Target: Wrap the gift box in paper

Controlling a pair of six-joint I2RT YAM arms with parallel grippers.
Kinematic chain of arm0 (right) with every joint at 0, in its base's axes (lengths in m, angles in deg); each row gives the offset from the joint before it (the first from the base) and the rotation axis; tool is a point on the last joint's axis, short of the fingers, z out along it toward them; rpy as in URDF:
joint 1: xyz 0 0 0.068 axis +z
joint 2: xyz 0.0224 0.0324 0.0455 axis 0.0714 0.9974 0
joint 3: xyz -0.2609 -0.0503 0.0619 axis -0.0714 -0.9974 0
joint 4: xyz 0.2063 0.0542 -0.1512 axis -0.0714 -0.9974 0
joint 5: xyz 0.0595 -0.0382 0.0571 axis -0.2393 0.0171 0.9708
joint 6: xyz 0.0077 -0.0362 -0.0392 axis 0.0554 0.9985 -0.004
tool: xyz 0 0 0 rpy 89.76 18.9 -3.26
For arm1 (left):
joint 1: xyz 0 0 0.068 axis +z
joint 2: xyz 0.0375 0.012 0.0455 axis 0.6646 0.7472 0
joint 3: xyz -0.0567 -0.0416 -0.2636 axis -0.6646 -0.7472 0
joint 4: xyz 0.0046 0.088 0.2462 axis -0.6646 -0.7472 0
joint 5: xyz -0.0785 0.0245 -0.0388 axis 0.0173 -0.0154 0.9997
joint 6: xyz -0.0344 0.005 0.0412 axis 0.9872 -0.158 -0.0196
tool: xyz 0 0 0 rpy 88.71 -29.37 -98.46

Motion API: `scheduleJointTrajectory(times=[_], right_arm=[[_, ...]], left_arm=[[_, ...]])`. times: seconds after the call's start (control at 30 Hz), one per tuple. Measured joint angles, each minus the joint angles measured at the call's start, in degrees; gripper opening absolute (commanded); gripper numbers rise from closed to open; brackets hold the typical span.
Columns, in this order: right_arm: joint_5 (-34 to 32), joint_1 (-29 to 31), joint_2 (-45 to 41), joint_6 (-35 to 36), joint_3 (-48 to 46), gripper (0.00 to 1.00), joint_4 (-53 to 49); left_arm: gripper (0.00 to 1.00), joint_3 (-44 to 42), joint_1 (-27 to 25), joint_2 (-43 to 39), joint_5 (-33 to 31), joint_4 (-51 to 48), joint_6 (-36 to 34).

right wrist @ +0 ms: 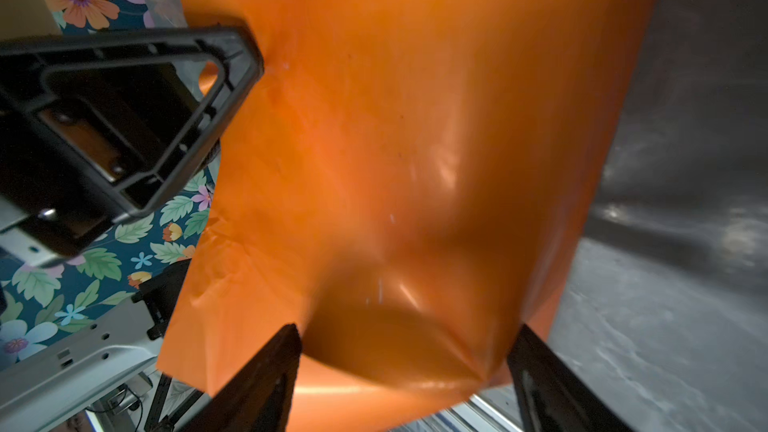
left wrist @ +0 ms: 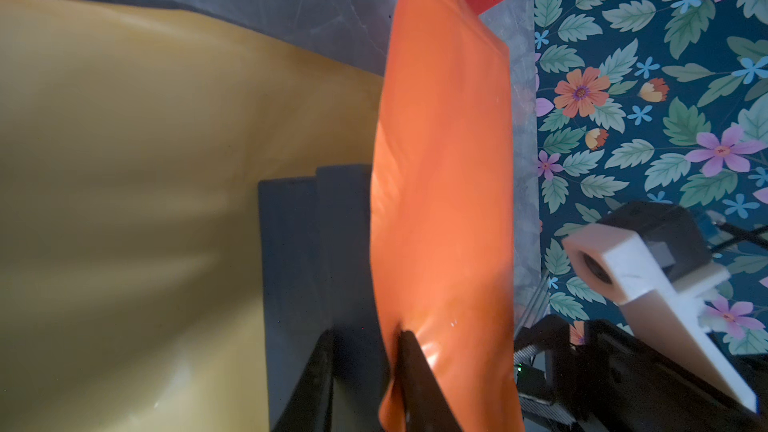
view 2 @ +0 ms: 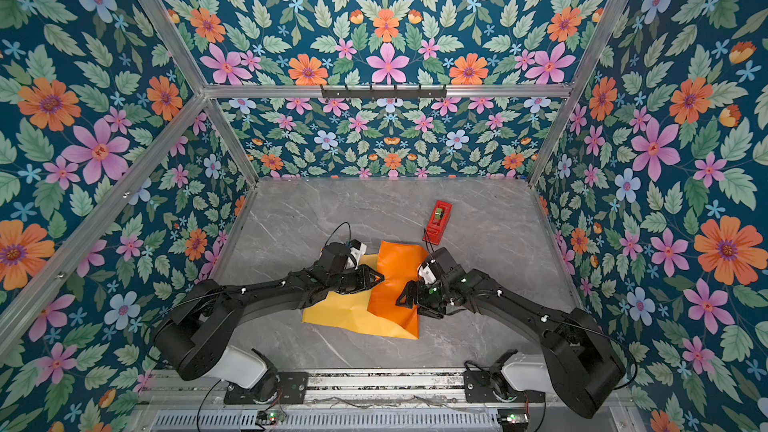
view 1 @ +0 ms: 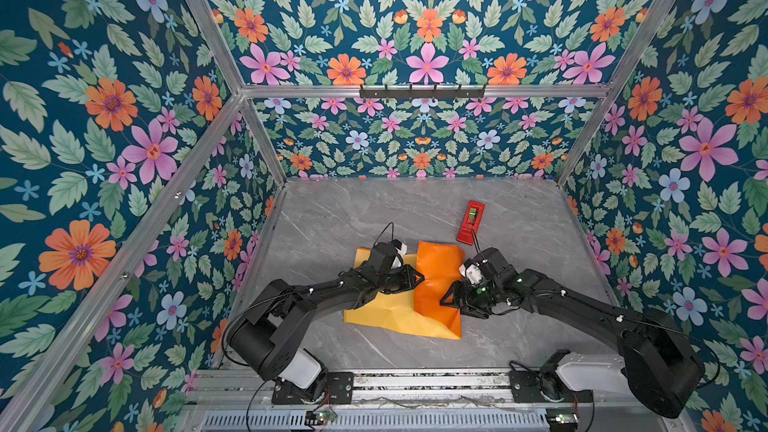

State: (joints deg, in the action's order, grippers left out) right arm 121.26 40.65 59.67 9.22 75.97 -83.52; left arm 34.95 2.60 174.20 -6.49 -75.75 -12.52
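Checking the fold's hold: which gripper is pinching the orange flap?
The left gripper: its jaws are narrowed on the orange flap edge of the paper, beside the gift box. The right gripper's jaws stand wide apart, clamping nothing.

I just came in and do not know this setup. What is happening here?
A two-armed robot is wrapping a dark blue box in orange paper. One flap is folded over the box, which shows only in the left wrist view. The left end effector seems to pinch that flap's edge; the right end effector stands open beside the flap. A red tape dispenser lies untouched behind.
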Motion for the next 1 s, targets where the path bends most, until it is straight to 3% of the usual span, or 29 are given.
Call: scheduleJointTrajectory(times=[0.3,0.53,1.0], right_arm=[[2.12,-0.68,-2.75,-1.46,-0.85,0.79,0.17],[-1.33,-7.98,-4.26,1.88,2.84,0.74,-4.94],[-5.88,-11.02,12.07,9.92,11.74,0.60,-4.52]], left_arm=[[0.13,-0.07,0.00,-0.11,-0.09,-0.07,-0.31],[0.13,-0.55,0.00,-0.63,-0.83,0.09,-0.46],[0.17,-0.63,0.00,-0.66,-0.74,0.44,-0.81]])
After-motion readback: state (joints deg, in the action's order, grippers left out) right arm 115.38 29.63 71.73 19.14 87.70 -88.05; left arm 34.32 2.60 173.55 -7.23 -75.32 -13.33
